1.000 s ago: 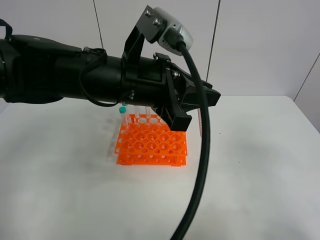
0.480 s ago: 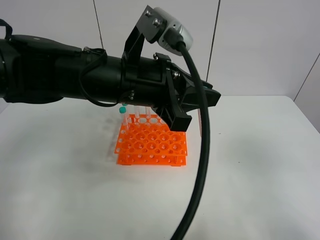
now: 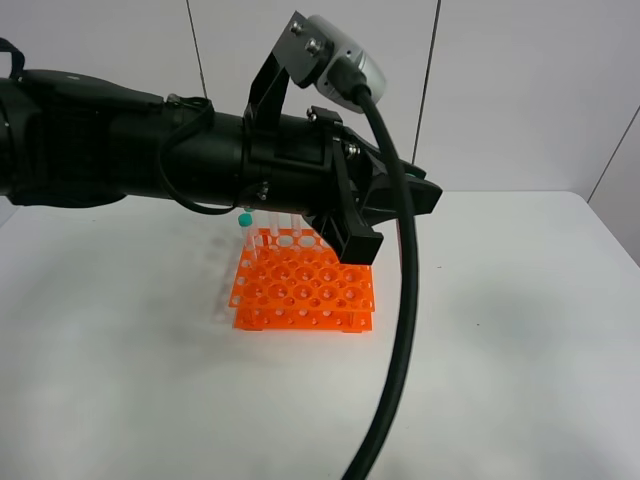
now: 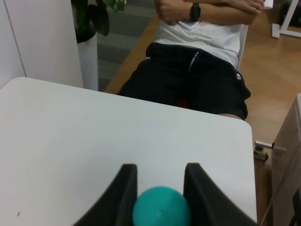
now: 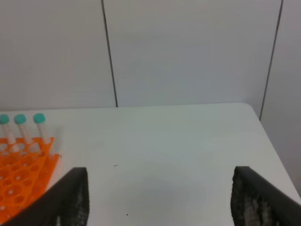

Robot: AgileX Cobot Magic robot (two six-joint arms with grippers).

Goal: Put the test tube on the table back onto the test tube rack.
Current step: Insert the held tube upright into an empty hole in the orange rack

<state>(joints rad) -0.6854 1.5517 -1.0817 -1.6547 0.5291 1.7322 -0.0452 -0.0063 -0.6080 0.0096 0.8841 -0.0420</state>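
Note:
In the left wrist view my left gripper (image 4: 161, 175) is shut on the test tube's teal cap (image 4: 161, 208), held above the white table (image 4: 70, 141); the tube's body is hidden below the cap. In the exterior view the left arm reaches over from the left, its gripper (image 3: 425, 196) above and right of the orange test tube rack (image 3: 305, 292); its black cable hides the tube. The rack's back row holds teal-capped tubes (image 3: 244, 219); three show in the right wrist view (image 5: 19, 119). My right gripper (image 5: 162, 197) is open and empty, right of the rack (image 5: 23, 176).
The left arm's thick black cable (image 3: 405, 330) hangs down in front of the rack's right side. A person (image 4: 197, 61) sits just beyond the table's far edge in the left wrist view, next to a potted plant (image 4: 89, 42). White wall panels (image 5: 188, 52) stand behind the table.
My left arm has hardly moved; my right gripper has risen a little, shifted and turned. A faint strip of the tube's body that showed beside the cable under the left gripper is now behind the cable.

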